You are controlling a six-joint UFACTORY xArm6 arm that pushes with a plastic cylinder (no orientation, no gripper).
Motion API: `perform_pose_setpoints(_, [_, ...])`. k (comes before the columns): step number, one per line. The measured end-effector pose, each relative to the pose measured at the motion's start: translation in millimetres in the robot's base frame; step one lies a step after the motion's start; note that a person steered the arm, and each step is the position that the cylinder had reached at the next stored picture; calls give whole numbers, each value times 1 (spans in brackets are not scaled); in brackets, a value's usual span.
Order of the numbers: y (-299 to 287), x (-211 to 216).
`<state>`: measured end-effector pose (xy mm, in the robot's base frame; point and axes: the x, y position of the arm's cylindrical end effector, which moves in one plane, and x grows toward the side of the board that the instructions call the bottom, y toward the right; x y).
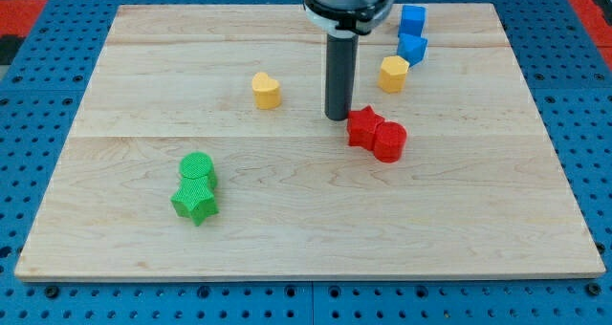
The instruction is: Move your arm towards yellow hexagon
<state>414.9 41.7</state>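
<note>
Camera view: the wooden desk (pixel 143 172) fills the picture, and my tip (pixel 336 118) rests near its middle, just to the view's left of the red star (pixel 362 126), touching it or nearly so; I cannot tell which. The tool is a plain rod with nothing to open or shut, so it holds nothing and can only push.

The yellow hexagon (pixel 393 74), the block I am to approach, stands up and to the view's right of my tip, with bare wood between them. It sits just below the blue blocks (pixel 412 33), two of them one behind the other toward the view's top right.

A red cylinder-like block (pixel 390 141) presses against the red star on its lower right side. The yellow heart-like block (pixel 267 91) lies to the view's left of the rod, well apart from it. At lower left the green cylinder (pixel 197 169) and green star (pixel 194 202) touch one another.

In my judgement the move is short and diagonal, and the red star could be nudged if I swing too low.
</note>
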Motion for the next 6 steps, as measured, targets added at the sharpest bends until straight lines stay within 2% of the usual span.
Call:
perform_pose_setpoints(3, [56,43])
perform_pose_setpoints(4, [27,30])
perform_pose_setpoints(5, [10,-5])
perform_pose_setpoints(6, [78,-22])
